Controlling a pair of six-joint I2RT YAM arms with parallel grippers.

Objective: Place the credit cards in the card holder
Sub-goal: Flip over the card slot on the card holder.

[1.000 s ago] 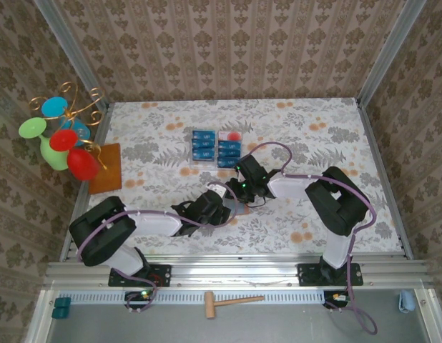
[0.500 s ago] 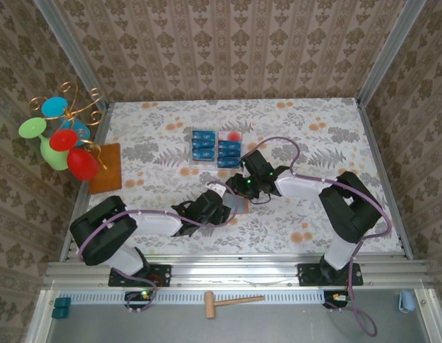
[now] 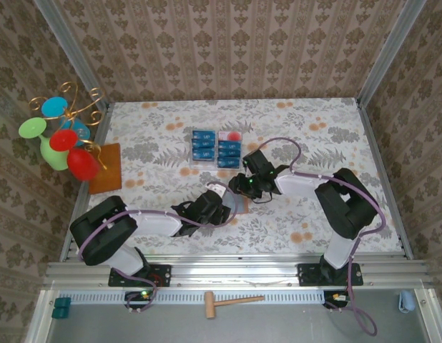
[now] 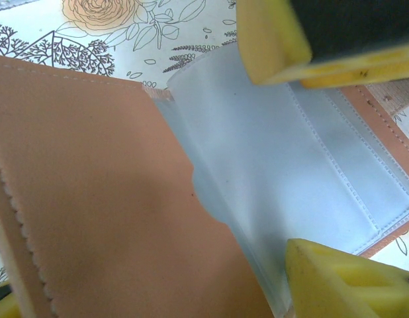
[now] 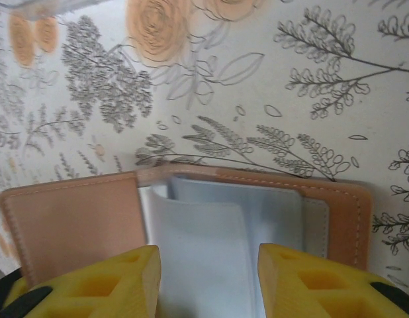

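While left gripper and right gripper gape apart, the open card holder seems empty.

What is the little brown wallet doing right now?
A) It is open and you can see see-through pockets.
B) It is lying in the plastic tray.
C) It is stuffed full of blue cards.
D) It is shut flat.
A: the card holder lies open on the flowered table, its brown covers spread apart and the pale clear sleeves showing between them, with no blue card in the ones in sight.
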